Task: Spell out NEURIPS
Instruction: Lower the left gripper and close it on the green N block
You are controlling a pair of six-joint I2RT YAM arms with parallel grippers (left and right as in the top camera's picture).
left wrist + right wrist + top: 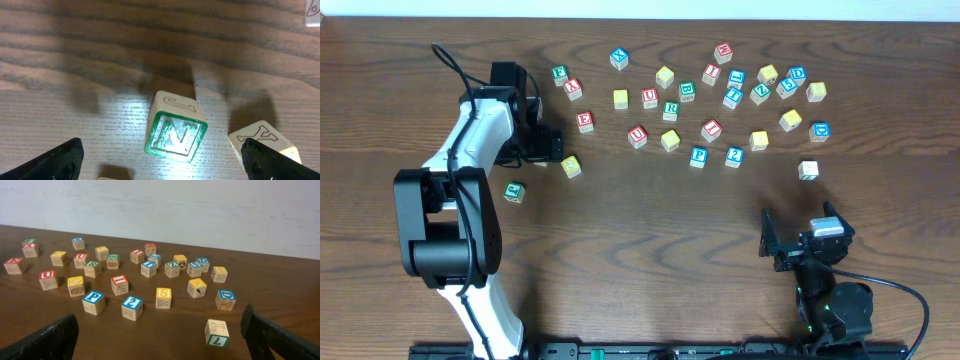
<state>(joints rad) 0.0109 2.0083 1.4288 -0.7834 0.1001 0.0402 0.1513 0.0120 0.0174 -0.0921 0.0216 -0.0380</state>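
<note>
I note the N cube (175,132) sitting skewed, its N face toward the left gripper (167,161), whose fingers are fully spread and empty. The right gripper (165,342), well apart from that cube, is likewise spread and empty.

Left end effector (162,161) open, right end effector (161,340) open

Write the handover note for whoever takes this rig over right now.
Left tool: open above the green N, not gripping it.
Right tool: open, empty, touching nothing.
Red U, red I, blue P and yellow S sit loose on the table among other cubes; the remaining letters are too small to read.
Done: nothing lined up yet.
Left: place all seven letters in order.
</note>
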